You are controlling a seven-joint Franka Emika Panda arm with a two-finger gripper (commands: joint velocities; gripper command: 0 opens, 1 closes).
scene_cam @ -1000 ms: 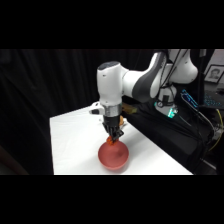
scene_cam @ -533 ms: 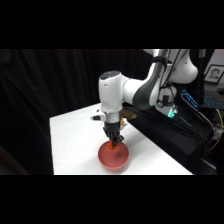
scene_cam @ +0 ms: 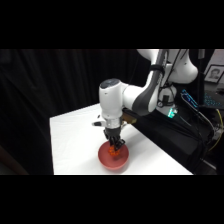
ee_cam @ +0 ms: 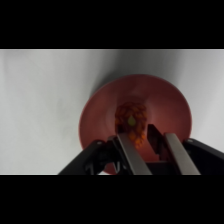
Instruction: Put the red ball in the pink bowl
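The pink bowl (scene_cam: 114,159) stands near the table's front edge, and in the wrist view its rim (ee_cam: 100,107) fills the middle of the picture. My gripper (scene_cam: 115,146) reaches down inside the bowl from above. Its two fingers (ee_cam: 127,149) are open around the red ball (ee_cam: 131,120), a small glossy red-orange sphere low in the bowl. In the side view the red ball (scene_cam: 116,151) shows as a bright spot under the black fingertips. Whether the ball touches the bowl's bottom I cannot tell.
The white table (scene_cam: 75,135) stretches left and behind the bowl. A small dark object (scene_cam: 98,123) lies behind the gripper. Dark equipment with a green light (scene_cam: 172,112) stands past the table's right edge.
The gripper has come down from above the pink bowl into it, with the red ball still between its fingers. The bowl has stayed in place.
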